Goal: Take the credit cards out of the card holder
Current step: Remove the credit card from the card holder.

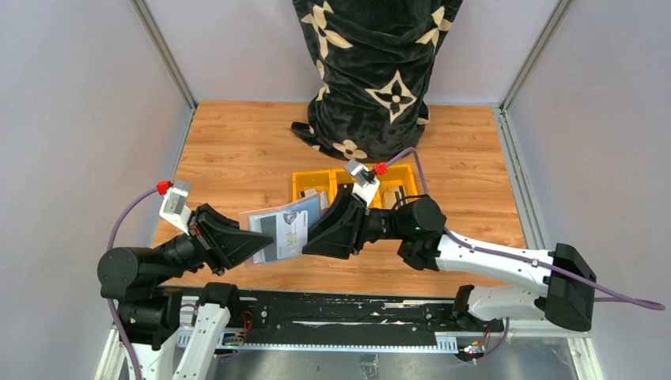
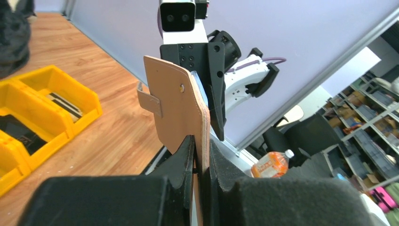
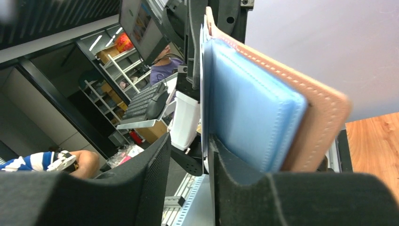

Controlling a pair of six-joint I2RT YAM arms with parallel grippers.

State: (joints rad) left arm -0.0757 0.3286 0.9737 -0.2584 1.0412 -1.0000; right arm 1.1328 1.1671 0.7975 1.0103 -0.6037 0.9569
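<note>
The taupe-brown card holder [image 2: 176,103] stands on edge in the air, and my left gripper [image 2: 202,155] is shut on its lower edge. In the top view the holder [image 1: 247,216] hangs over the table's near part, with the grey-blue credit cards [image 1: 285,229] sticking out of it to the right. My right gripper [image 1: 312,237] meets those cards from the right. In the right wrist view its jaws [image 3: 188,141] stand apart; a thin card edge [image 3: 203,94] lies between them against the right finger. Beside it show the holder's blue inner pocket [image 3: 249,117] and tan outer flap [image 3: 320,122].
A yellow three-compartment tray [image 1: 301,184] sits at the table's middle, just behind the grippers, with dark items in it; it also shows in the left wrist view [image 2: 70,92]. A black patterned cloth bundle [image 1: 372,71] stands at the back. Grey walls close in both sides.
</note>
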